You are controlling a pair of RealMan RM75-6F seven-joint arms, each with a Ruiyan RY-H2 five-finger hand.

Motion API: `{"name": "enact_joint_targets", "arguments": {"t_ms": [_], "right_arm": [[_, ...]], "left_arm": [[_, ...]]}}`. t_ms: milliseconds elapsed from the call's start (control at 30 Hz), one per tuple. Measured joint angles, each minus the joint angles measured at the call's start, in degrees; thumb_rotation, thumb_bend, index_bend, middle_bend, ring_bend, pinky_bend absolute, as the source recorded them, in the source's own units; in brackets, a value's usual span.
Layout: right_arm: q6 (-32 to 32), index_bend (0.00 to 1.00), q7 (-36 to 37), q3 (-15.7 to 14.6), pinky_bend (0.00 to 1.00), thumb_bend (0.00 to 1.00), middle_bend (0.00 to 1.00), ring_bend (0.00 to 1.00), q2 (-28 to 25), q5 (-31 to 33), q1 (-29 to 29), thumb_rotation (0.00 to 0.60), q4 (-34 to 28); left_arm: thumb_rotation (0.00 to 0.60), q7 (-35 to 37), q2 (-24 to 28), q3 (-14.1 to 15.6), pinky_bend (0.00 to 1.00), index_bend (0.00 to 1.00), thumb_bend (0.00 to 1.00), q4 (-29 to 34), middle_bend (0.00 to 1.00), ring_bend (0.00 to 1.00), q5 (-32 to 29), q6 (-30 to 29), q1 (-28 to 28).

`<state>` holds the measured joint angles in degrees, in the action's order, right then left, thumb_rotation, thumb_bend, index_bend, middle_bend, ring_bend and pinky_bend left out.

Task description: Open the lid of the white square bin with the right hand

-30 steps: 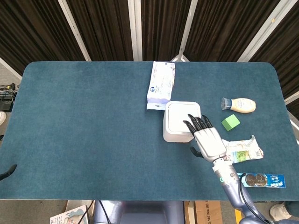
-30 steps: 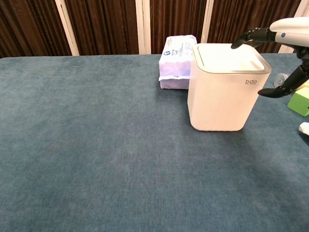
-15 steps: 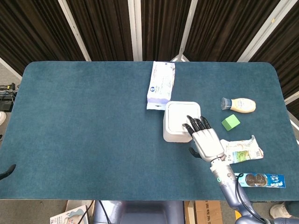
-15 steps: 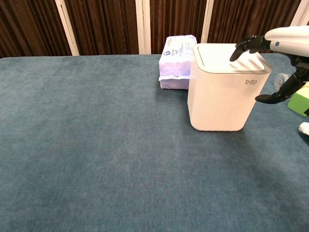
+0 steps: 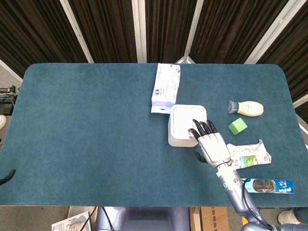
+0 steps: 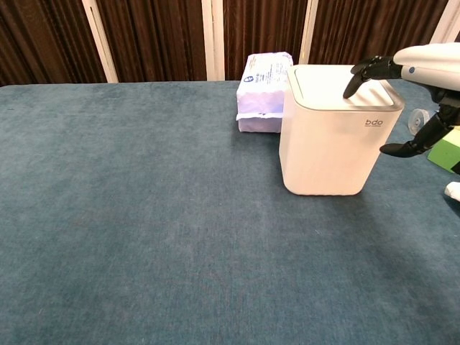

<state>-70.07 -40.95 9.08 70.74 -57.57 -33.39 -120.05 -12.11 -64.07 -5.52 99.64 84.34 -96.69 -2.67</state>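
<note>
The white square bin (image 5: 181,131) stands right of the table's middle, and its lid (image 5: 185,120) lies flat and closed. In the chest view the bin (image 6: 329,147) shows a small logo on its front. My right hand (image 5: 213,146) reaches in from the near right, palm down, fingers spread. Its dark fingertips (image 5: 198,129) lie on the lid's near right part. The chest view has the right hand (image 6: 419,66) with fingertips (image 6: 351,85) bent down onto the lid (image 6: 327,88), thumb hanging beside the bin's right wall. A dark tip at the head view's lower left edge may be my left hand (image 5: 5,178).
A pack of wipes (image 5: 166,87) lies just behind the bin. Right of the bin are a small bottle (image 5: 246,108), a green block (image 5: 237,126), a crumpled wrapper (image 5: 250,155) and a blue packet (image 5: 269,186). The blue table top (image 5: 86,120) stretches left.
My right hand has hardly moved, and its fingertips are still at the lid. The lid still lies flat.
</note>
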Motion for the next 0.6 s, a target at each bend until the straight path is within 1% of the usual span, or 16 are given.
{"name": "enact_joint_targets", "arguments": {"t_ms": [33, 100, 200, 267, 433, 533, 600], "right_arm": [[-0.17, 0.28, 0.10, 0.07, 0.06, 0.29, 0.03, 0.09, -0.11, -0.20, -0.01, 0.600, -0.21], [-0.70, 0.13, 0.53, 0.27, 0.06, 0.29, 0.03, 0.09, -0.48, -0.84, 0.10, 0.600, -0.83], [-1.85, 0.03, 2.18, 0.67, 0.06, 0.29, 0.02, 0.08, -1.21, -2.27, 0.66, 0.600, -1.81], [-2.77, 0.00, 3.91, 0.95, 0.06, 0.29, 0.02, 0.08, -1.72, -3.57, 1.27, 0.600, -2.25], [-6.14, 0.00, 11.09, 0.70, 0.04, 0.29, 0.02, 0.07, -4.56, -9.66, 4.74, 0.600, -2.75], [-7.63, 0.00, 16.40, -0.63, 0.04, 0.29, 0.02, 0.07, -6.82, -12.76, 7.52, 0.600, -2.34], [-8.63, 0.00, 20.69, -2.10, 0.04, 0.29, 0.02, 0.07, -8.30, -15.19, 9.75, 0.600, -1.23]], "left_arm": [[0.600, -0.01, -0.01, -0.01, 0.00, 0.18, 0.07, -0.01, 0.10, 0.00, -0.01, -0.01, 0.00], [0.600, -0.02, -0.03, -0.03, 0.00, 0.18, 0.07, -0.04, 0.10, 0.00, -0.05, 0.00, 0.00], [0.600, -0.05, -0.04, -0.04, 0.00, 0.18, 0.07, -0.03, 0.10, 0.00, -0.10, 0.04, 0.01], [0.600, 0.00, -0.01, -0.02, 0.00, 0.18, 0.07, -0.02, 0.10, 0.00, -0.04, 0.00, -0.01], [0.600, 0.08, -0.03, -0.15, 0.00, 0.19, 0.07, -0.05, 0.10, 0.00, -0.18, -0.20, -0.09], [0.600, -0.23, -0.14, -0.23, 0.00, 0.18, 0.07, -0.01, 0.10, 0.00, -0.48, -0.05, -0.04], [0.600, -0.47, -0.20, -0.16, 0.00, 0.18, 0.07, 0.09, 0.10, 0.00, -0.37, 0.04, 0.01]]}}
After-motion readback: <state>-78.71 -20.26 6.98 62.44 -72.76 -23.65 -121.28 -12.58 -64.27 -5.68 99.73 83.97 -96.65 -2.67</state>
